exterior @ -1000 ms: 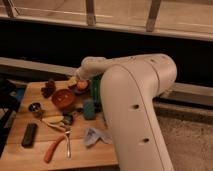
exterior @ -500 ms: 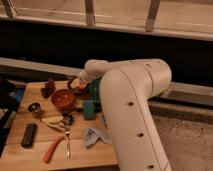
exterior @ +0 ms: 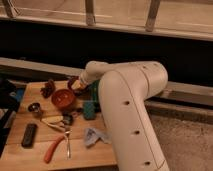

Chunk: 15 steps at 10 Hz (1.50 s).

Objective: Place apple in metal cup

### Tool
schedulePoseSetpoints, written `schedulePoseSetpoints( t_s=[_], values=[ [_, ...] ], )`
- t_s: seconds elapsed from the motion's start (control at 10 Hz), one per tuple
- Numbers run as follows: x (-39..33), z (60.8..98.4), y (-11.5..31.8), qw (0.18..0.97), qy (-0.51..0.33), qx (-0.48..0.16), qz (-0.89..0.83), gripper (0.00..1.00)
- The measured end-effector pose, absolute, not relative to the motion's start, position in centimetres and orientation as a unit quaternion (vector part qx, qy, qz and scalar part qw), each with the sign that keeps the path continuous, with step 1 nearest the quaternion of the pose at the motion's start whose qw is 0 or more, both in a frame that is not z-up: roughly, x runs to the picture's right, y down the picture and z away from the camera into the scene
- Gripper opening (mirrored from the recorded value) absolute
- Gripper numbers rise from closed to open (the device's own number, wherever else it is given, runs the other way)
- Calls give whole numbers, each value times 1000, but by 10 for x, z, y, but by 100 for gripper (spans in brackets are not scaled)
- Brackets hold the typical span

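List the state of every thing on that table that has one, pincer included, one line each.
pincer: hovering just behind the red bowl, at the apple.
apple: at the pincer, not in the cup; whether it is held cannot be told.
metal cup: upright on the table, left of the bowl.
red bowl: upright, opening up.
cloth: crumpled, lying by the robot's arm.

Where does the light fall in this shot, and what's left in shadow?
Camera view: dim warm light on the tan wooden table; the bulky white robot arm is brightest; the claw sits in shade just behind the red-brown round bowl.
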<state>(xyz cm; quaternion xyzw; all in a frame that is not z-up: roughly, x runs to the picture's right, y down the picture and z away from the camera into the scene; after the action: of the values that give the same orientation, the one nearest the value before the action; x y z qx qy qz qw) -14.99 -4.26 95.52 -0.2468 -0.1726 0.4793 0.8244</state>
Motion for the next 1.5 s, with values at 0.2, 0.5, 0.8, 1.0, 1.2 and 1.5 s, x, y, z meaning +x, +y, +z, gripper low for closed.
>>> schedulePoseSetpoints(
  t_s=[0.2,0.5,0.8,1.0,1.2,1.5],
  values=[
    [-157,960,-40,822,-176,-251,480,69],
    [-158,973,-40,818,-178,-258,483,69],
    [-168,977,-35,817,-180,-269,477,69],
    [-168,977,-33,817,-180,-273,475,69],
    [-170,980,-34,816,-181,-274,475,69],
    [-177,984,-38,815,-187,-272,476,69]
  ],
)
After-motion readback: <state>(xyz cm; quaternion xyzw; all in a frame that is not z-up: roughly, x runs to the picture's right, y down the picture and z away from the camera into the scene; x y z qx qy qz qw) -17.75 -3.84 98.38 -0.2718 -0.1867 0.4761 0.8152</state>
